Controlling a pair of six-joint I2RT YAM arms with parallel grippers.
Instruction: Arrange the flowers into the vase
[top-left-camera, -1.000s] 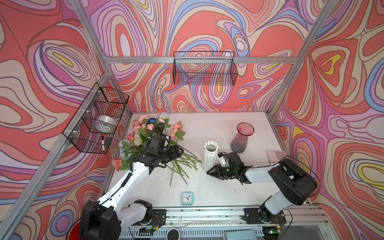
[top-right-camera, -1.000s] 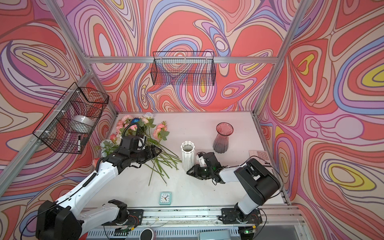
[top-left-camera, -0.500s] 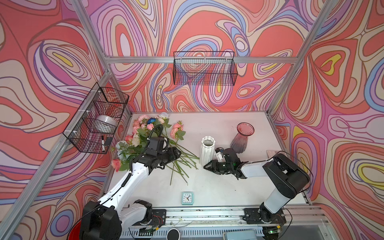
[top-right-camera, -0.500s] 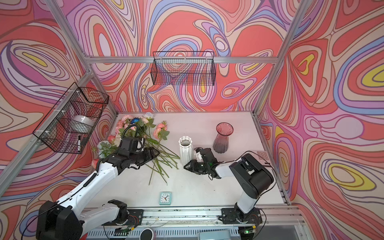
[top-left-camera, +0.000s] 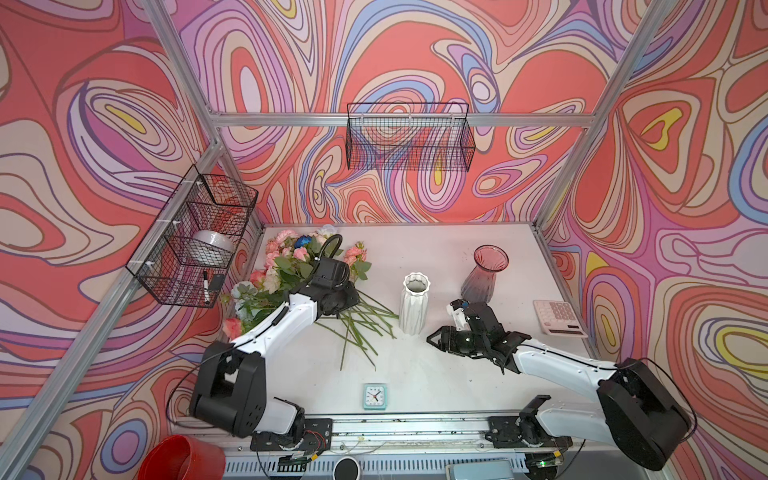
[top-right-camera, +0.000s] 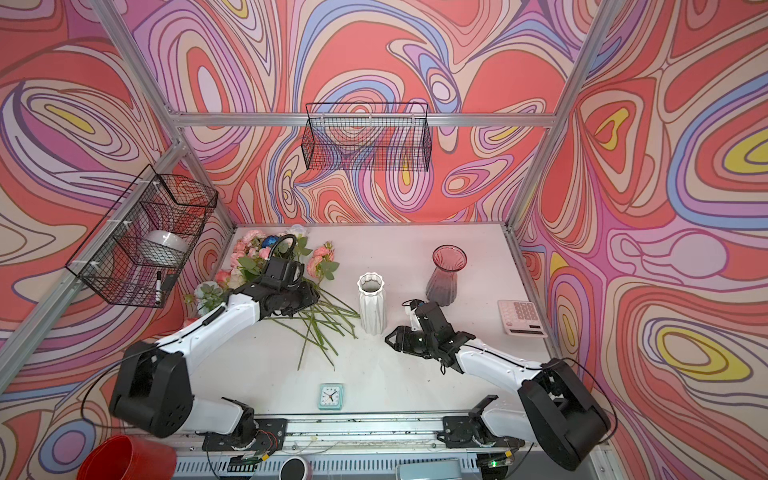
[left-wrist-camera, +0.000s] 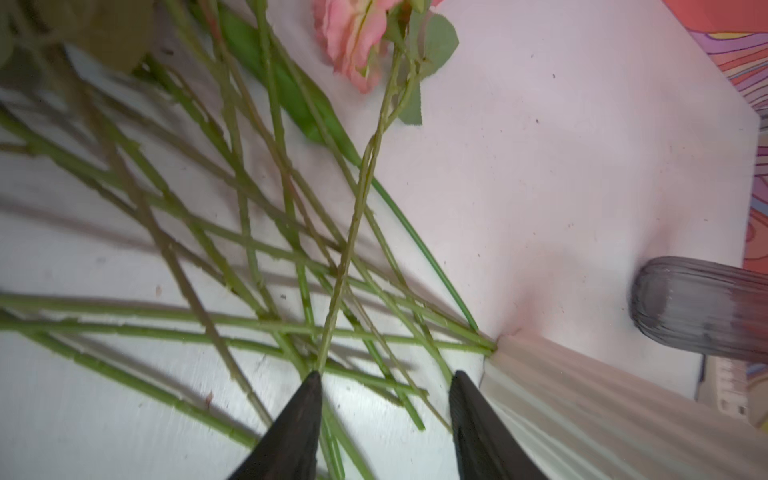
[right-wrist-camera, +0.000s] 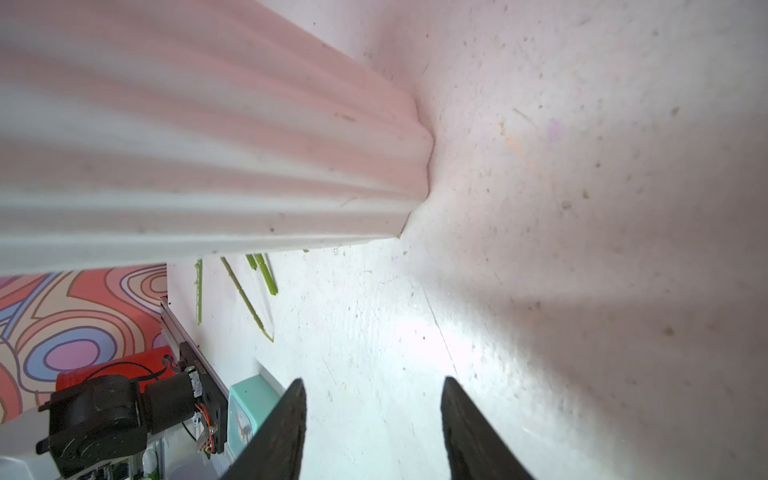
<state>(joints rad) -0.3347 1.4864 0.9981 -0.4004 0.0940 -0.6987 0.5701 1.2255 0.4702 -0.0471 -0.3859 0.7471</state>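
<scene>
Here, two arms reach low across the table toward the flowers and a white vase.
Beyond the clock at the near edge, the right arm lies almost flat, with the right gripper partly open, empty, and just beside the vase's foot. The left arm slants forward from a raised elbow; the left gripper has its fingers parted over the crossed stems, none clamped. The flowers lie heaped at the far left, their stem ends reaching the vase's base. A glass vase stands behind.
</scene>
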